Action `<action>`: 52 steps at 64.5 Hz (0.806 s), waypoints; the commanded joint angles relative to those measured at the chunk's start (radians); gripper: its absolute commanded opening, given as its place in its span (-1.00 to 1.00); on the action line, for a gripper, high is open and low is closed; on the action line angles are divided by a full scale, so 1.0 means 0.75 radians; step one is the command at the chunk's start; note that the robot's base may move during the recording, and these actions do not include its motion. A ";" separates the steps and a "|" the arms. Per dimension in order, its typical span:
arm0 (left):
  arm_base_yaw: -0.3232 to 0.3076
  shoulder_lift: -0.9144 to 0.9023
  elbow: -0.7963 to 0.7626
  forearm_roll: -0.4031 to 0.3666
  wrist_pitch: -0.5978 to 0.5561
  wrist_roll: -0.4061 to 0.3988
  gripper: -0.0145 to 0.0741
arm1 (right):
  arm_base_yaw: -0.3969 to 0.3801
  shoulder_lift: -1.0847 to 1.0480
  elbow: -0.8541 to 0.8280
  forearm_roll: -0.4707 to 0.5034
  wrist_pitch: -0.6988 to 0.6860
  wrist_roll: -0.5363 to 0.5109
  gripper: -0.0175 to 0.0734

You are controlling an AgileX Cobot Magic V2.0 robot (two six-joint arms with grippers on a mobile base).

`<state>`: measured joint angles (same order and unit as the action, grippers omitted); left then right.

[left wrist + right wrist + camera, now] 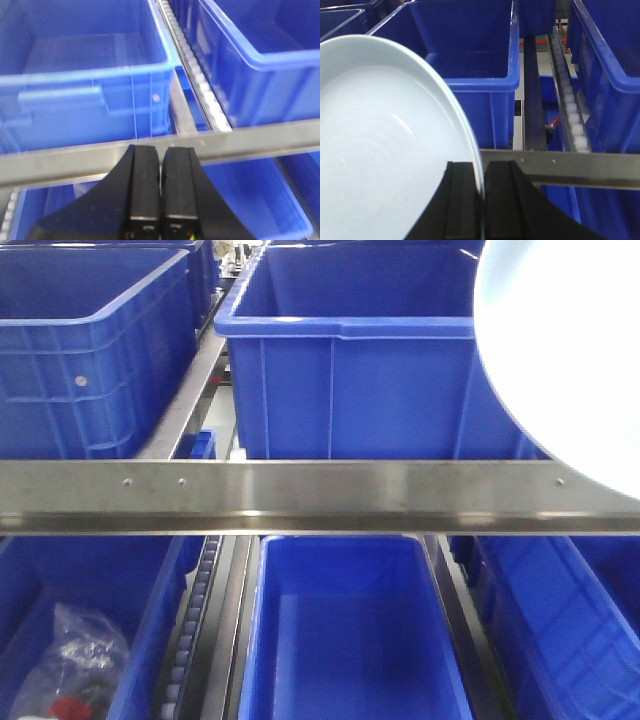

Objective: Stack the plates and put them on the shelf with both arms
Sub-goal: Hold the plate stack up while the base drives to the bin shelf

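Observation:
A pale bluish-white plate (385, 145) stands on edge in the right wrist view, its rim clamped between the black fingers of my right gripper (483, 172), which is shut on it. The same plate (570, 350) fills the upper right corner of the front view, held up before the shelf. The shelf's brushed steel front rail (300, 495) crosses the front view, and the rail (570, 167) lies just beyond the plate in the right wrist view. My left gripper (161, 152) is shut with nothing between its fingers, hovering just short of the shelf rail (75, 162). Only one plate shows.
Blue plastic bins fill the shelf tiers: one at upper left (90, 350), one at upper middle (350, 360), three below the rail (350, 630). A bin at lower left holds a plastic bag (70, 660). White roller tracks (570, 115) run between bins.

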<state>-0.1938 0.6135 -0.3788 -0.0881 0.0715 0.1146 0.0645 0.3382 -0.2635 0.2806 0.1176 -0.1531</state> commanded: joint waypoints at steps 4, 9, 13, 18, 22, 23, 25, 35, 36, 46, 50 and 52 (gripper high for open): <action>0.004 0.007 -0.042 -0.002 -0.123 -0.004 -0.49 | -0.006 0.008 -0.042 0.014 -0.144 -0.005 -0.50; 0.004 0.007 -0.042 -0.002 -0.123 -0.004 -0.49 | -0.006 0.008 -0.042 0.014 -0.144 -0.005 -0.50; 0.004 0.007 -0.042 -0.002 -0.123 -0.004 -0.49 | -0.006 0.008 -0.042 0.014 -0.144 -0.005 -0.50; 0.004 0.007 -0.042 -0.002 -0.123 -0.004 -0.49 | -0.006 0.008 -0.042 0.014 -0.144 -0.005 -0.50; 0.004 0.007 -0.042 -0.002 -0.123 -0.004 -0.49 | -0.006 0.008 -0.042 0.014 -0.144 -0.005 -0.50; 0.004 0.007 -0.042 -0.002 -0.123 -0.004 -0.49 | -0.006 0.008 -0.042 0.014 -0.144 -0.005 -0.50; 0.004 0.007 -0.042 -0.002 -0.123 -0.004 -0.49 | -0.006 0.008 -0.042 0.014 -0.144 -0.005 -0.50; 0.004 0.007 -0.042 -0.002 -0.123 -0.004 -0.49 | -0.006 0.008 -0.042 0.014 -0.144 -0.005 -0.50; 0.004 0.007 -0.042 -0.002 -0.123 -0.004 -0.49 | -0.006 0.008 -0.042 0.014 -0.144 -0.005 -0.50; 0.004 0.007 -0.042 -0.002 -0.123 -0.004 -0.49 | -0.006 0.008 -0.042 0.014 -0.144 -0.005 -0.50; 0.004 0.007 -0.042 -0.002 -0.123 -0.004 -0.49 | -0.006 0.008 -0.042 0.014 -0.144 -0.005 -0.50; 0.004 0.007 -0.042 -0.002 -0.123 -0.004 -0.49 | -0.006 0.008 -0.042 0.014 -0.144 -0.005 -0.50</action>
<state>-0.1938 0.6135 -0.3788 -0.0881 0.0715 0.1146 0.0645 0.3382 -0.2635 0.2806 0.1176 -0.1531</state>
